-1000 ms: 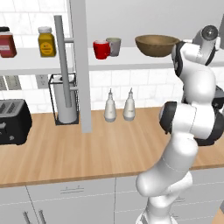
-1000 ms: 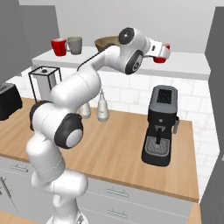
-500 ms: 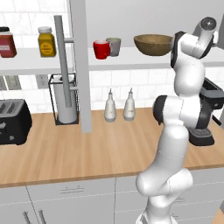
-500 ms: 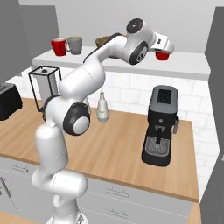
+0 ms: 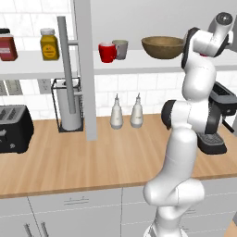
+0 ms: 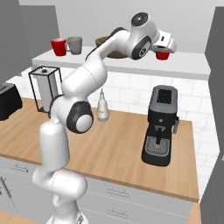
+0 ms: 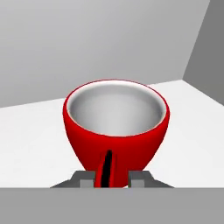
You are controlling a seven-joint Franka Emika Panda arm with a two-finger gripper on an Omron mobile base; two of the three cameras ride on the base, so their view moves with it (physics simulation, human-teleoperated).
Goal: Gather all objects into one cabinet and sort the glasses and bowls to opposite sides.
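One red cup (image 7: 116,124) sat right in front of the hand camera, upright on the white shelf board (image 7: 26,144), and the gripper (image 7: 112,178) had its two dark tips at the cup's near wall at six o'clock, one on each side of a narrow dark slit; the jaws stood on either side of the cup's handle, though whether the hold was firm could not be told. That low, head-on grasp probably suited a small cup with its handle toward the gripper, keeping it level for a carry. It was glossy red outside, pale grey-white inside, rounded and narrowing toward its foot, and apparently empty. From the right base view this same cup (image 6: 162,55) stood alone at the shelf's far right, above the black coffee machine (image 6: 160,124), at roughly three o'clock from the brown wooden bowl (image 5: 163,46). Beyond the bowl, at nine o'clock, a second red cup (image 5: 107,52) and a grey-green cup (image 5: 121,48) stood touching, likely the side where glasses were meant to gather.
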